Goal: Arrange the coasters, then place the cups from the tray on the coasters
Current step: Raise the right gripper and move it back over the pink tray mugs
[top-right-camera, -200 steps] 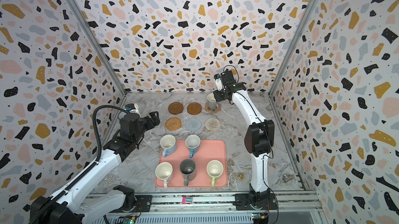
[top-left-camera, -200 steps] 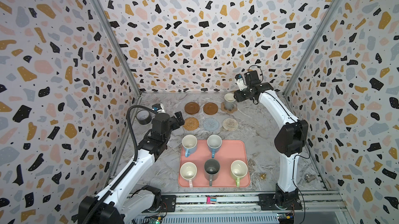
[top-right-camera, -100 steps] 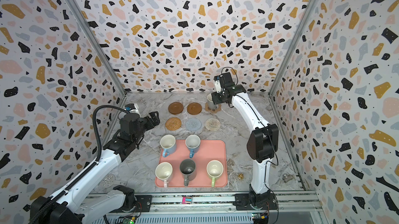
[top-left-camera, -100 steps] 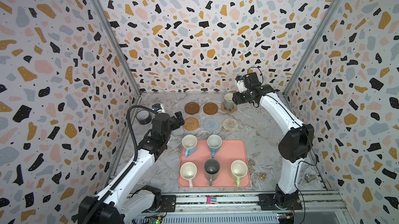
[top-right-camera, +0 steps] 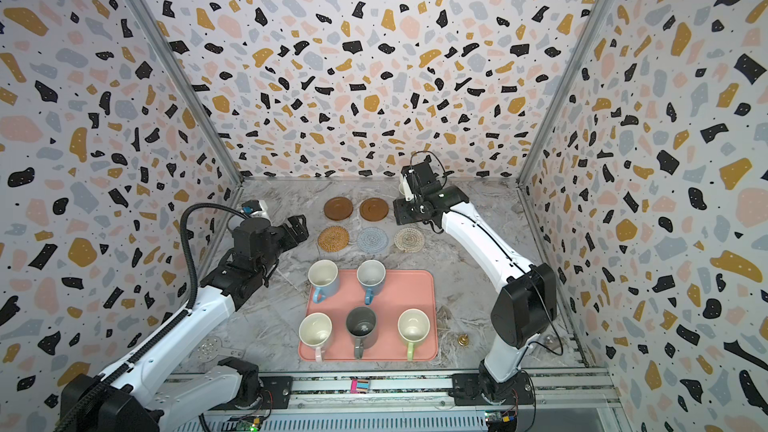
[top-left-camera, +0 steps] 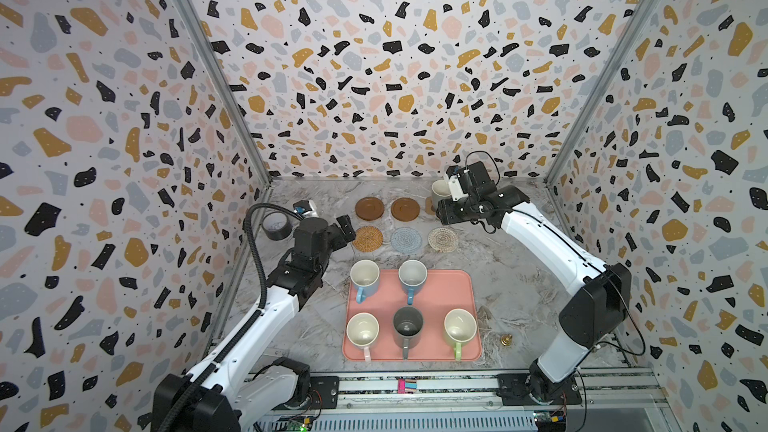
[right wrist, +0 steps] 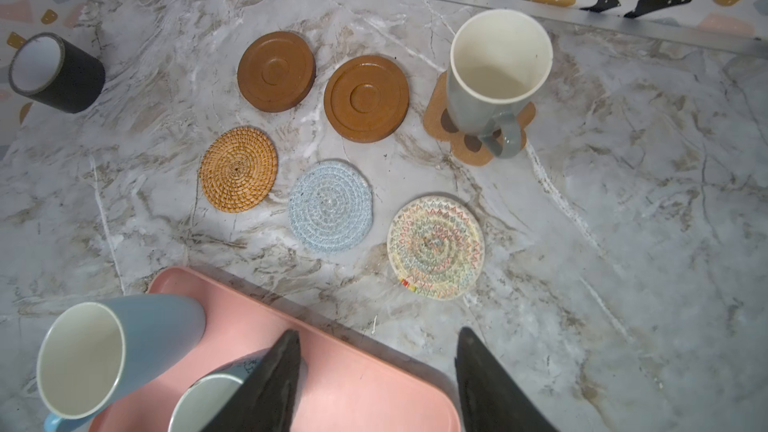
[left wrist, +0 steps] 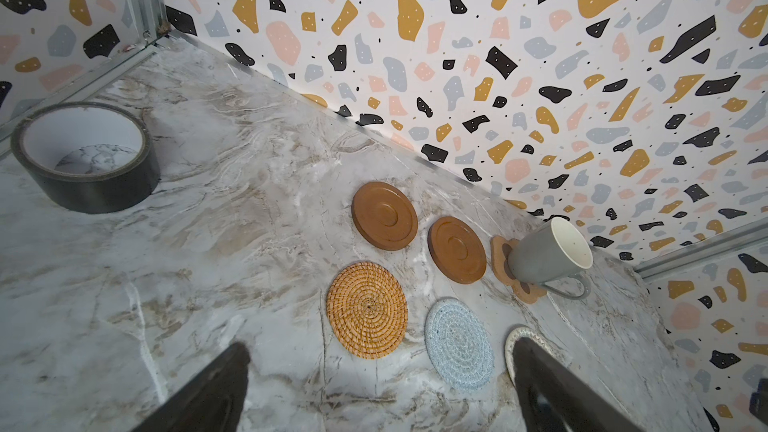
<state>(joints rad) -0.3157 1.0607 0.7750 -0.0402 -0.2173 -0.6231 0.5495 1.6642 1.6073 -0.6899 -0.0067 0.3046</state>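
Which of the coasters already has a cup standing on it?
The tan paw-shaped coaster in the back row: the grey-beige mug stands on it. The other five lie bare.

Marble table (top-left-camera: 509,284) bears tray (top-left-camera: 446,297), six coasters (top-left-camera: 369,208), tape roll (top-left-camera: 276,227), perhaps a bell (top-left-camera: 505,339).

Robot test cell, lab-type, not home. Terrazzo-print panels (top-left-camera: 374,55) box in marble-look worktop (top-left-camera: 511,292) on left, far, right sides; bare aluminium posts (top-left-camera: 212,64) at corners. Left arm (top-left-camera: 249,338), right arm (top-left-camera: 548,242) bolted to metal rail (top-left-camera: 457,388) at near edge; loose cables (top-left-camera: 253,251), exposed circuit boards (top-left-camera: 548,417).
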